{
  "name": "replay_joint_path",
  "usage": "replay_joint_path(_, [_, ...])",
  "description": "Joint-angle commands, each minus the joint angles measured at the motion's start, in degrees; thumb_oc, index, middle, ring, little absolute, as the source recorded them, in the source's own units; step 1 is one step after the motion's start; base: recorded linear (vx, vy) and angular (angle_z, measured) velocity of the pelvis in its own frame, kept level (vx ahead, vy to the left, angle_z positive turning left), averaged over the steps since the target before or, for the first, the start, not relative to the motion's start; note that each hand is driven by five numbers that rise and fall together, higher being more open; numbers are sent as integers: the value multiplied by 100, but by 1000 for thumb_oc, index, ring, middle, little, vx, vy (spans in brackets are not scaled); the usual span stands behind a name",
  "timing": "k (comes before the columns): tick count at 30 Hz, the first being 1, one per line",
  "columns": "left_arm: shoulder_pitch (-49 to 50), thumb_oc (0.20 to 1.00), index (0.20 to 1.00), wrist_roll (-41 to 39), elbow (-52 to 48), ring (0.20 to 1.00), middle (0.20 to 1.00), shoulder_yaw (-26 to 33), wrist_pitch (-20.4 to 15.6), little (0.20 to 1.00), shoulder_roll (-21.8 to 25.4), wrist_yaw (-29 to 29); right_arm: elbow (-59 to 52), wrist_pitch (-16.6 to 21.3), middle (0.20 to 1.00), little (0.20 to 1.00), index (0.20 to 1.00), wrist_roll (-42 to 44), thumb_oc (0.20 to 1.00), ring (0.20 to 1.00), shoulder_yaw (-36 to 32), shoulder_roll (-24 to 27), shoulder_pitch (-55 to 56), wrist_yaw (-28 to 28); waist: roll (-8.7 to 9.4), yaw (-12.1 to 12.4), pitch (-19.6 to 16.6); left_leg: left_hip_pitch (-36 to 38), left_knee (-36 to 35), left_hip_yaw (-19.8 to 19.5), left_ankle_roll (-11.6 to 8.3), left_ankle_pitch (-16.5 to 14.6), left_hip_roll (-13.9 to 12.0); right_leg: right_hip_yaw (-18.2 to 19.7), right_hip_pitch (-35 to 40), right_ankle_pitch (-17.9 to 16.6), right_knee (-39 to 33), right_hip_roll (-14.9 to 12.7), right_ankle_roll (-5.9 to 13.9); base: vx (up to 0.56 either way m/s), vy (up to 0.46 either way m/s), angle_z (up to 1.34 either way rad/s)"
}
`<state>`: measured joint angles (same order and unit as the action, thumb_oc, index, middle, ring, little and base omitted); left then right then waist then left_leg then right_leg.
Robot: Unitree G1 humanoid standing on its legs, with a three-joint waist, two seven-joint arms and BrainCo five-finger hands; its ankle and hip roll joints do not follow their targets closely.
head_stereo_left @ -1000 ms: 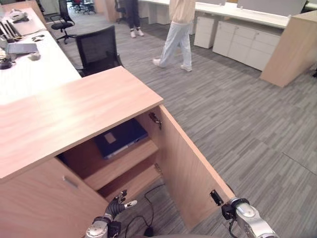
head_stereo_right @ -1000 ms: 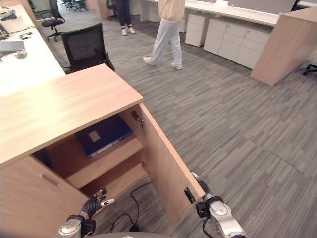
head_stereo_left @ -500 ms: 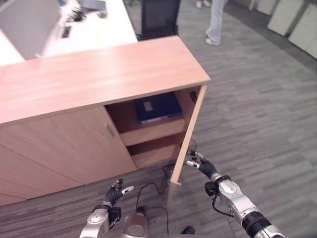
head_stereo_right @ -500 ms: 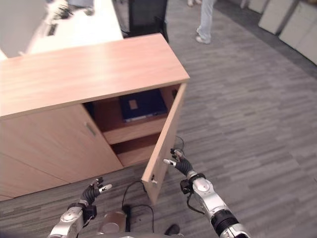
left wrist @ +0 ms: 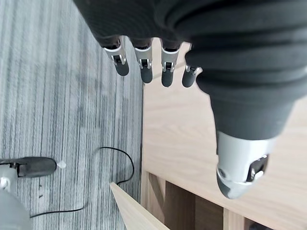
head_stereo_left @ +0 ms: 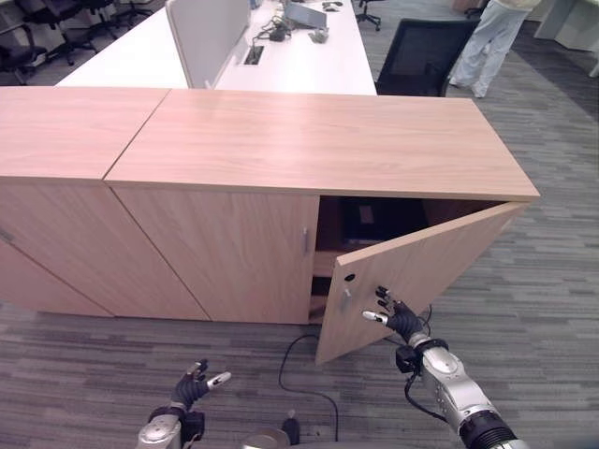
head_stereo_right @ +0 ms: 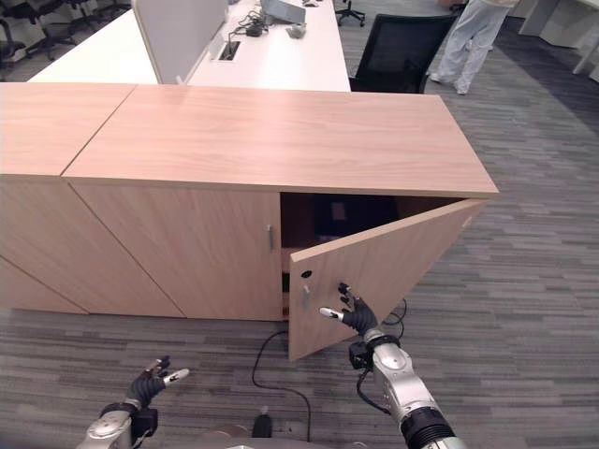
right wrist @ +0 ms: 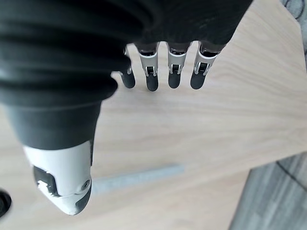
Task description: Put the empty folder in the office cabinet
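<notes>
Low at the left, well short of the office cabinet [head_stereo_left: 281, 150], the left hand [head_stereo_left: 192, 388] hung with fingers straight, holding nothing. Further right, one dark folder [head_stereo_left: 370, 221] lay flat on a shelf inside the cabinet, up and behind the half-open cabinet door [head_stereo_left: 421, 271], its long axis apparently running back into the cabinet. The right hand [head_stereo_left: 398, 321], clearly the nearer one, had its straight, empty fingers at the door's outer face, so closing that single door looked the remaining move. One person [head_stereo_left: 491, 37] stood beyond the cabinet.
</notes>
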<state>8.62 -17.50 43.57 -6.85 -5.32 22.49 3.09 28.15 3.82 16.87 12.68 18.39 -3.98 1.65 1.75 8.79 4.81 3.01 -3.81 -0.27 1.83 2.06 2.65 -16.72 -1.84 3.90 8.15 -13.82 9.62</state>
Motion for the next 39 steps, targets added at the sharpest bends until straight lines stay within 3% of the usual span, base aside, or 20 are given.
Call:
replay_joint_path(1, [-150, 1000, 1000, 130, -28, 1000, 1000, -231, -283, 1000, -28, 68, 426, 390, 1000, 1000, 1000, 204, 1000, 1000, -366, 239, -768, -318, 103, 181, -185, -112, -113, -403, -258, -188, -224, -234, 448, -498, -612, 231, -40, 124, -87, 44])
replay_joint_path(4, [-120, 1000, 1000, 75, -95, 1000, 1000, -477, -304, 1000, -1, 144, 1386, 369, 1000, 1000, 1000, 428, 1000, 1000, -448, 616, -1581, -529, 155, 331, -304, -93, -119, -499, -322, -196, -247, -378, 743, -582, -1008, 302, -66, 72, -63, 39])
replay_joint_path(16, [-285, 1000, 1000, -31, -128, 1000, 1000, -998, -247, 1000, 159, 262, 4265, 186, 1000, 1000, 1000, 1118, 1000, 1000, -732, 1679, -3606, -691, 234, 579, -389, -122, -119, -867, -412, -178, -230, -743, 992, -537, -1177, 379, -103, 10, -27, 14])
replay_joint_path(23, [-376, 1000, 1000, 88, -136, 1000, 1000, -1189, -251, 1000, 175, 317, 4864, 95, 1000, 1000, 1000, 917, 1000, 1000, -751, 2172, -3966, -743, 281, 715, -434, -178, -119, -1058, -434, -156, -204, -937, 1054, -522, -1202, 373, -96, 0, -5, 15])
replay_joint_path(39, [-412, 1000, 1000, 146, -90, 1000, 1000, -1352, -232, 1000, 183, 328, 5083, 41, 1000, 1000, 1000, 743, 1000, 1000, -543, 2340, -4612, -881, 408, 1033, -437, -296, -119, -1298, -492, -135, -185, -1239, 1134, -467, -1242, 413, -109, -6, 3, 8])
